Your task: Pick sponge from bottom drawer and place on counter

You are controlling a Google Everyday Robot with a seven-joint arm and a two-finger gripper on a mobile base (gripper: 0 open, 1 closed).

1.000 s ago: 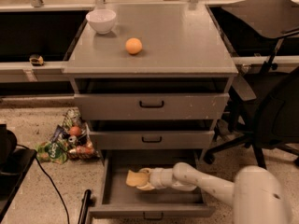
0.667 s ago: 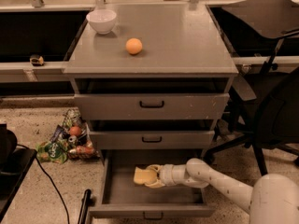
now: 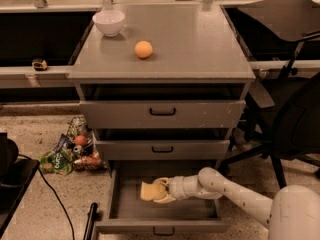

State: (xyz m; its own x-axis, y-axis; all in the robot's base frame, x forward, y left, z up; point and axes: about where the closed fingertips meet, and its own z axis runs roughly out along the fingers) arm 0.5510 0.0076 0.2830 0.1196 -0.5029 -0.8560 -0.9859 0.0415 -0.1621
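Holding sponge, seemingly, end effector in drawer

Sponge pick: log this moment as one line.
phase: grasp | gripper: inside open bottom drawer, jaws shut on sponge | sponge: in drawer, not yet on counter | counter: orange ball, white bowl

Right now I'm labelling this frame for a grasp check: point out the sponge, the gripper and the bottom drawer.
bottom drawer (image 3: pixel 125 227): camera view, on the left of its front panel.
sponge (image 3: pixel 148 191): camera view, on its pale-yellow left half.
gripper (image 3: pixel 161 190): camera view, on its tip, at the sponge inside the bottom drawer.
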